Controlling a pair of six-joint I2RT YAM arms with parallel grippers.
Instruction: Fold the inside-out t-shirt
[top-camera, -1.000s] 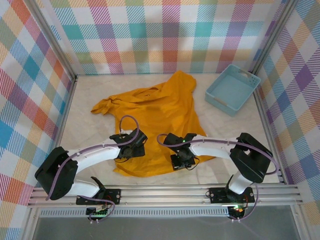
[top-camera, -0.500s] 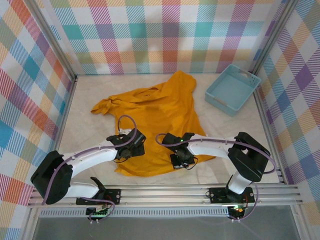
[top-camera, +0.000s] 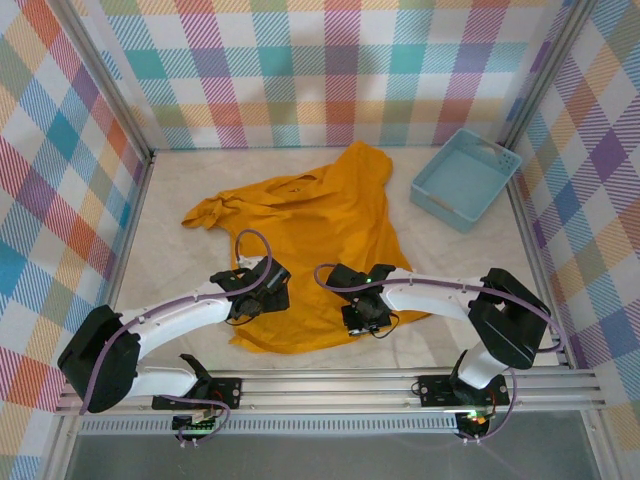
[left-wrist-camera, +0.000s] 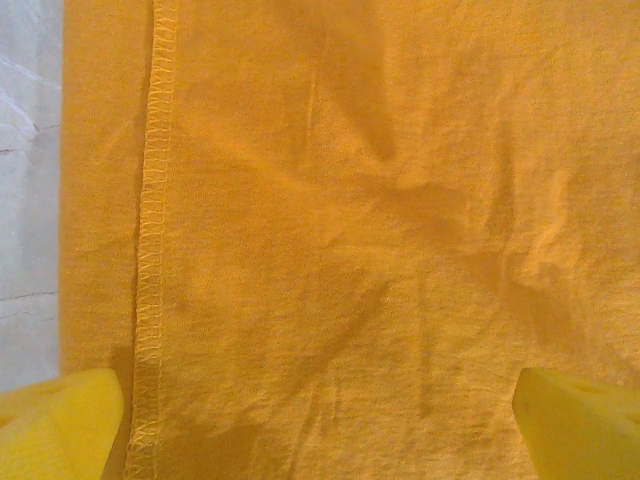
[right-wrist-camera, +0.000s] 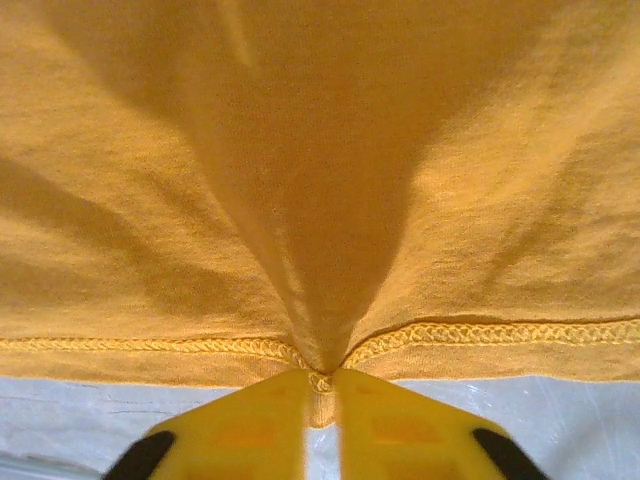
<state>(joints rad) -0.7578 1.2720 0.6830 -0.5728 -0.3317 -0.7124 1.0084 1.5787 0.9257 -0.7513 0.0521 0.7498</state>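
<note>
The inside-out t-shirt (top-camera: 320, 225) lies rumpled, plain face up, across the middle of the table (top-camera: 170, 250), with the light blue basket (top-camera: 440, 202) at the far right. The left gripper (left-wrist-camera: 320, 430) hangs over the shirt's near-left side seam, fingers wide apart. The right gripper (right-wrist-camera: 320, 385) pinches the near hem, bunching the cloth into a ridge.
</note>
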